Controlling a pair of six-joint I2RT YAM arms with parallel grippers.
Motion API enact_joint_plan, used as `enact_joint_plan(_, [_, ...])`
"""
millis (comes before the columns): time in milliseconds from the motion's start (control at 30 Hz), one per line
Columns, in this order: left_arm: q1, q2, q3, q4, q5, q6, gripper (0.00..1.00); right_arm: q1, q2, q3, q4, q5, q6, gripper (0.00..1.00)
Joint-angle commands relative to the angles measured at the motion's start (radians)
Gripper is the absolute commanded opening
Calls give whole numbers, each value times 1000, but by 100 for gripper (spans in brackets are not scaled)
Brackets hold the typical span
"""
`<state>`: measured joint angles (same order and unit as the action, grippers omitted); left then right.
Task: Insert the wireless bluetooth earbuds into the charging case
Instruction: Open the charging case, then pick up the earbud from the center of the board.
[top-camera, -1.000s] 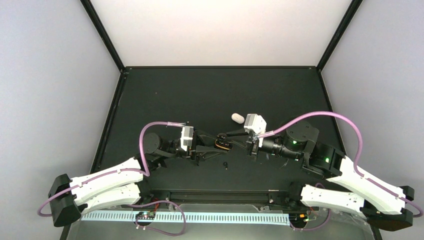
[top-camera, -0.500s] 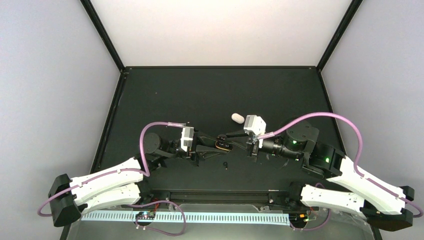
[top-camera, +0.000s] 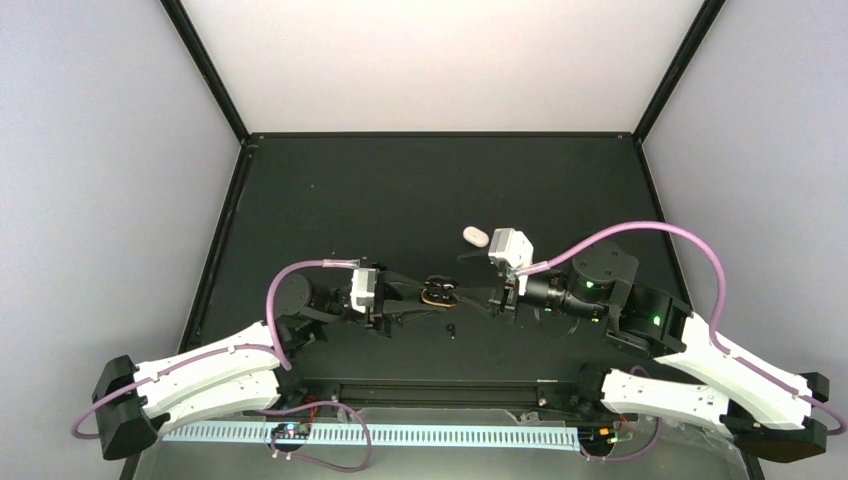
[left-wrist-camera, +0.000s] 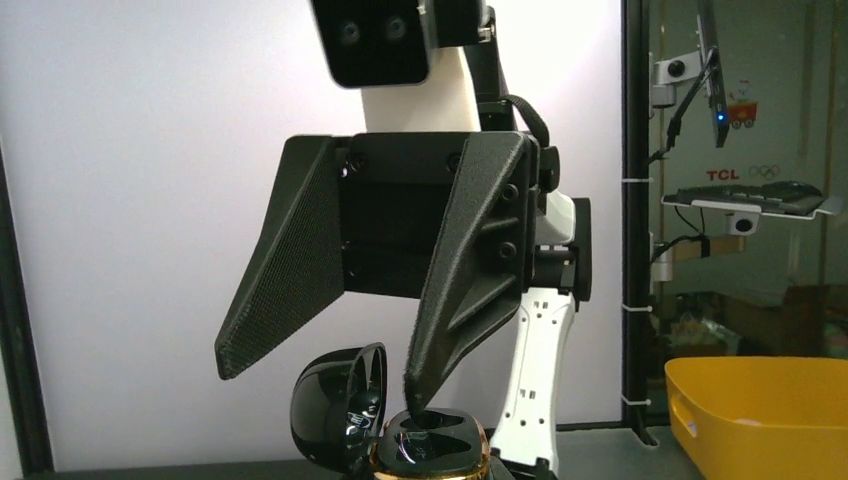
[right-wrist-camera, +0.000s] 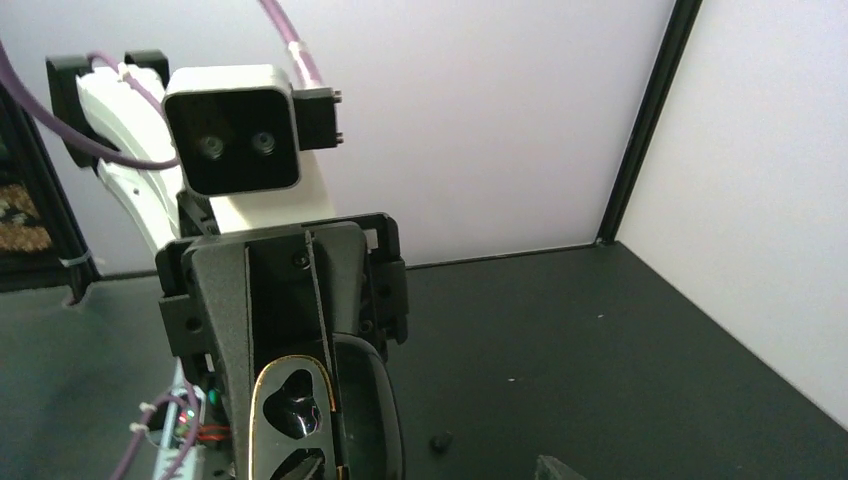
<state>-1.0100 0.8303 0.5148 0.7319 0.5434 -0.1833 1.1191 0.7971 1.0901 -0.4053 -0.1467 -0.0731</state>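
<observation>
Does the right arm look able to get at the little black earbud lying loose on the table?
Probably yes. The earbud lies uncovered on the table, close by the open right gripper, with nothing between them.

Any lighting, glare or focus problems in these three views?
Left wrist: strongly backlit by the white wall, so the right end effector reads as a silhouette; glare streaks on the glossy black case. Right wrist: even light, case close and slightly soft. Top external: black-on-black, loose earbud barely resolves.
</observation>
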Motion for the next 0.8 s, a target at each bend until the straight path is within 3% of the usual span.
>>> enact_joint_plan(0, [-2, -47, -16, 34, -7, 72, 2, 2, -5, 36, 21, 6, 33, 57])
enact_joint_plan(267, [-2, -255, -104, -9, -99, 225, 2, 2, -67, 44, 110, 100, 131, 71])
enact_joint_plan(567, [-2, -477, -81, -279, -9, 468, 2, -1, 0, -68, 104, 229, 236, 72])
enact_joint_plan(767, [-3, -545, -61, -420, 11, 584, 2, -78, 70, -149, 98, 145, 353, 71])
